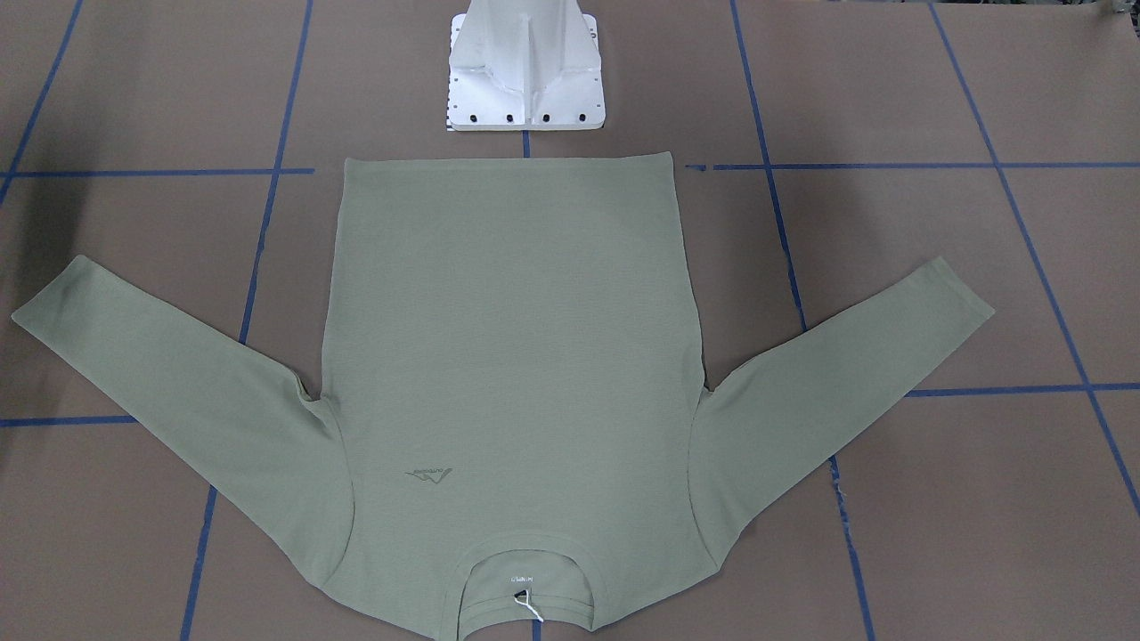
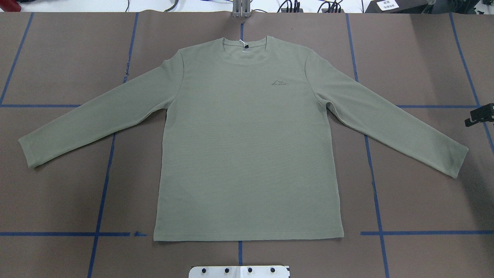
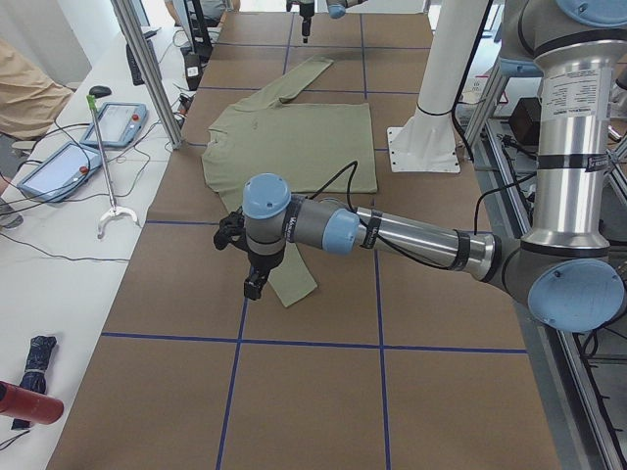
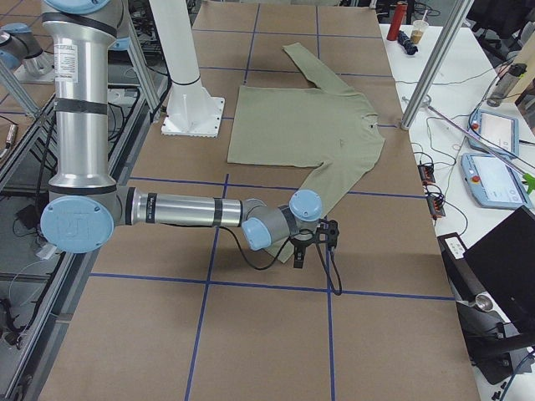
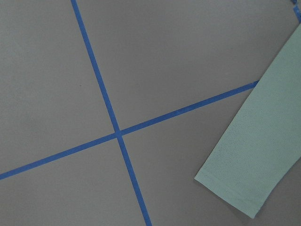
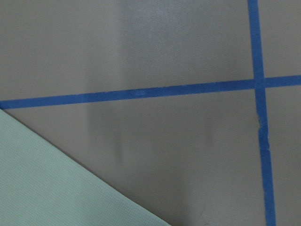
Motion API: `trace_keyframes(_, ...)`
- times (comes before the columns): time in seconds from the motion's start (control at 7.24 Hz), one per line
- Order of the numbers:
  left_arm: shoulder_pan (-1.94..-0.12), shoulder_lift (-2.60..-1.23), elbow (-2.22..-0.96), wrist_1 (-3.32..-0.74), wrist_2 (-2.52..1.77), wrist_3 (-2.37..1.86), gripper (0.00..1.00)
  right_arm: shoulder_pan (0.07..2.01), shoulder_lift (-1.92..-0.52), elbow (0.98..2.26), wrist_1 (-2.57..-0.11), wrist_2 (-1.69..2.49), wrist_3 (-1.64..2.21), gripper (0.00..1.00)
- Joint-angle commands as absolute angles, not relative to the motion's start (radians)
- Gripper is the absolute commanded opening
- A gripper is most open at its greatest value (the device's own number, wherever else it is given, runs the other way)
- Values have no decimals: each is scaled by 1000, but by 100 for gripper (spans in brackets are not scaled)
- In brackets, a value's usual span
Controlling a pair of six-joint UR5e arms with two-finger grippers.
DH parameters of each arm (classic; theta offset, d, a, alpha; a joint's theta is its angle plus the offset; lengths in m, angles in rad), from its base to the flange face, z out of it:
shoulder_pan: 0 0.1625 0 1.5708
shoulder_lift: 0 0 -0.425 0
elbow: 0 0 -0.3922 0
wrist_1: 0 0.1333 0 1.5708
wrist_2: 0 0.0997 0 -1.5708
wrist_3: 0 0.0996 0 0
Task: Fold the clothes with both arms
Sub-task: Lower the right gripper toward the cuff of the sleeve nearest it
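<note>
**Both Arms Above the Cuffs, Shirt Flat and Unfolded**

The shirt [image 2: 247, 146] lies face up and smooth on the table [image 2: 58, 193]. No fold has been made yet. Its long axis runs straight away from the robot: the collar [image 2: 244, 48] points to the far edge, and the hem [image 2: 249, 236] sits just in front of the pedestal base [image 1: 525, 71]. The 2 sleeves splay outward, and each slants back toward the robot's side of the table.

As I read it, the coming move turns on where each cuff lies under its own arm. In the side view the left gripper [image 3: 255, 284] points down over the end of the left sleeve. Its wrist camera shows the left cuff [image 5: 244, 188] low and to the right of the picture, with bare table under the centre. That sleeve's axis rises up and right across the picture. The right gripper [image 4: 301, 253] hangs at the end of the right sleeve [image 6: 56, 183], which fills only the lower left corner of its wrist view. Each arm is nearest its own sleeve, and neither touches the cloth.

I cannot tell how wide either pair of jaws stands, since no fingers show in the wrist views. Both appear to hold nothing.

I would judge that each arm must shift inward onto its cuff before gripping.
</note>
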State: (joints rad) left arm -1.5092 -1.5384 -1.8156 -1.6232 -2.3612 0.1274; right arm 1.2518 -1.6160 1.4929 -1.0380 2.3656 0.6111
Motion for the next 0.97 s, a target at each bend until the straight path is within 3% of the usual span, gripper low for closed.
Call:
trace_keyframes(0.0,-1508,-1539,-1815,-1624,-2362,127,100,1220,-1611,1418,-953,2401,658,99)
trace_keyframes(0.69,-1509,-1539,-1816,-1621,-2378,129,100,1160,-1612,1388,-951,2396,695,97)
trace_keyframes(0.83,-1509,-1539,-1818,-1621,-2378,129,100,1157,-1614,1387,-951,2396,698,92)
